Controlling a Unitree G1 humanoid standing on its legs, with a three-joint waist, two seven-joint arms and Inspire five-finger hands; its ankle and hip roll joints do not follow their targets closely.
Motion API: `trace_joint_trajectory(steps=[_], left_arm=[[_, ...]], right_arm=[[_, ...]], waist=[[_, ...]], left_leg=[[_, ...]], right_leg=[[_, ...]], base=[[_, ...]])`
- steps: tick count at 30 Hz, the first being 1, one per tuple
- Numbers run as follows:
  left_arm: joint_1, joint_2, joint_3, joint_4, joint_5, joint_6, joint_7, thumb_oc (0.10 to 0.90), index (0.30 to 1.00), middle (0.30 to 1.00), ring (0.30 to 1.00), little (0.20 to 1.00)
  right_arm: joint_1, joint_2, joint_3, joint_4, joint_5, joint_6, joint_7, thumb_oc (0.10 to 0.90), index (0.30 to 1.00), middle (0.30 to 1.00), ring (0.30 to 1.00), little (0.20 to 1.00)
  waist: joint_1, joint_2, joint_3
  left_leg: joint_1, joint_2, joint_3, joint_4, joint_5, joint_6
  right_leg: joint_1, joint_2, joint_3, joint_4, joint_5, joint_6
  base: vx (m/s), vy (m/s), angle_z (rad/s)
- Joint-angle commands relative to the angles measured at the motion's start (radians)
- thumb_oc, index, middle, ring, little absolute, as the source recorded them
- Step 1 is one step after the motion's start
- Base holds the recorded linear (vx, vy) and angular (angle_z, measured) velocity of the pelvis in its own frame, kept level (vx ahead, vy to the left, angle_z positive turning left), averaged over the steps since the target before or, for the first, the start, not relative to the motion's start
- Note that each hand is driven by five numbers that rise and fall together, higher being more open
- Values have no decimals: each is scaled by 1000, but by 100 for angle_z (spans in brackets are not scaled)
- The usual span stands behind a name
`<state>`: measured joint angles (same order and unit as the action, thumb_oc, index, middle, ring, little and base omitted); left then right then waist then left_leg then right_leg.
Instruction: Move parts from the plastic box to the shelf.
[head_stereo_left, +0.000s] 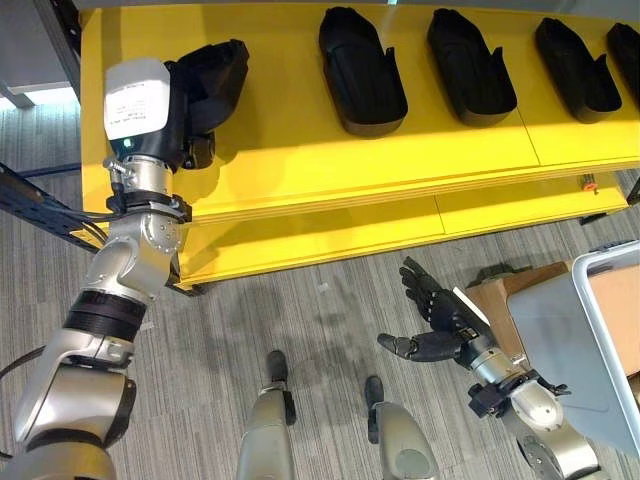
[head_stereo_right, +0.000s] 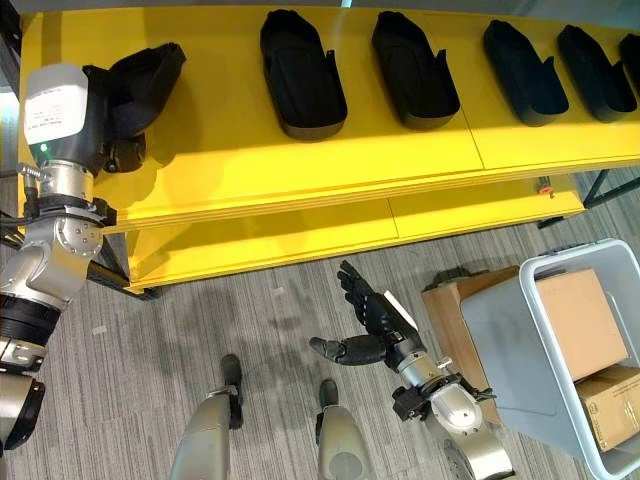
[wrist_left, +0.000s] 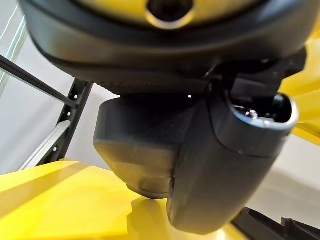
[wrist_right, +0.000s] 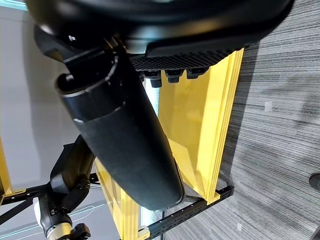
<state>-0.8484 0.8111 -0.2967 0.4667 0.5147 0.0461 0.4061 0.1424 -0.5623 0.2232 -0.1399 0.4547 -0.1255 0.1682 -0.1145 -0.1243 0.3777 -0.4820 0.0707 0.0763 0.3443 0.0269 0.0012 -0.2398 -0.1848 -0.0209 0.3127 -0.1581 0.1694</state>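
At the left end of the yellow shelf (head_stereo_left: 300, 150) my left hand (head_stereo_left: 196, 125) is curled round a black moulded part (head_stereo_left: 218, 62), which stands tilted on the top board. In the left wrist view my thumb (wrist_left: 225, 165) lies against this part (wrist_left: 140, 150), whose lower end rests on the yellow board. Several more black parts (head_stereo_left: 362, 72) lie in a row along the shelf to the right. My right hand (head_stereo_left: 440, 322) hovers high over the carpet with its fingers spread, holding nothing. The grey plastic box (head_stereo_right: 500, 345) stands at the lower right.
Brown cartons (head_stereo_right: 578, 320) sit inside the plastic box, and another carton (head_stereo_right: 445, 298) stands on the floor against its left side. A dark metal rack frame (head_stereo_left: 30, 205) runs along the shelf's left end. Grey carpet (head_stereo_left: 320, 300) lies in front of the shelf.
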Motion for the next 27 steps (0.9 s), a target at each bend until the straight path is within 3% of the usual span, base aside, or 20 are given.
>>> trace_joint_trajectory(steps=[1, 14, 27], left_arm=[[-122, 52, 0, 16, -25, -10, 50, 400, 300, 300, 300, 300], [-208, 13, -84, 173, -49, 4, 21, 400, 300, 300, 300, 300], [-377, -42, -194, 484, -156, 18, -19, 400, 300, 300, 300, 300]], right_arm=[[-14, -54, -43, -92, 49, -84, 15, 900, 1000, 1000, 1000, 1000], [14, -82, -48, -108, 60, -84, 33, 900, 1000, 1000, 1000, 1000], [46, -113, -33, -110, 78, -83, 43, 900, 1000, 1000, 1000, 1000]], waist=[[-15, 41, -71], [-35, 33, -58], [-65, 13, -56]], left_leg=[[38, 118, 42, 28, -78, -53], [24, 124, 46, 37, -79, -58], [0, 137, 39, 64, -101, -71]], right_leg=[[-62, 13, -3, 7, 33, -60], [-100, 20, 10, 36, 31, -62], [-135, 29, 30, 61, 16, -60]], base=[[-15, 7, -7], [-7, 0, -3], [15, -7, -3]])
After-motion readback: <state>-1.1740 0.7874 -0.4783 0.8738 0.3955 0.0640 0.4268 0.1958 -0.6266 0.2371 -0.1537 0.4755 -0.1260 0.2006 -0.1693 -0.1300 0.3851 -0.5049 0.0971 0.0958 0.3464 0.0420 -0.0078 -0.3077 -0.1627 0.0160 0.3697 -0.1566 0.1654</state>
